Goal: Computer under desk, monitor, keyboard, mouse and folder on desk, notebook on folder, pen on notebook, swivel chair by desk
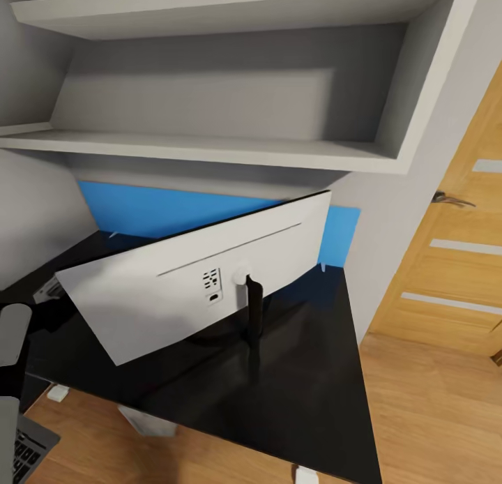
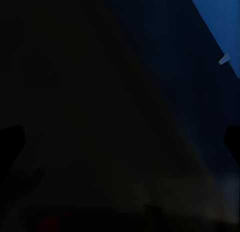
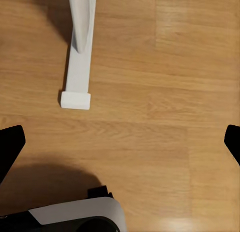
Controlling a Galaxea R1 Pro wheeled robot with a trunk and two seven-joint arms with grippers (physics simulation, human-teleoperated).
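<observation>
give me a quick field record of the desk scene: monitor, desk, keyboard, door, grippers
monitor: upright on the desk, white back toward the head camera, slim black stand
desk: glossy black top, blue back panel behind it
keyboard: one corner in view at the lower left, below the desk edge
door: oak, right of the desk, shut
shelving: grey, above the desk
left gripper: fingers apart, over a dark surface
right gripper: fingers apart, over the wooden floor

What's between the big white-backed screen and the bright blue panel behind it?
Only bare glossy black desk top lies between the white-backed monitor and the blue back panel, seen in the head view.
</observation>
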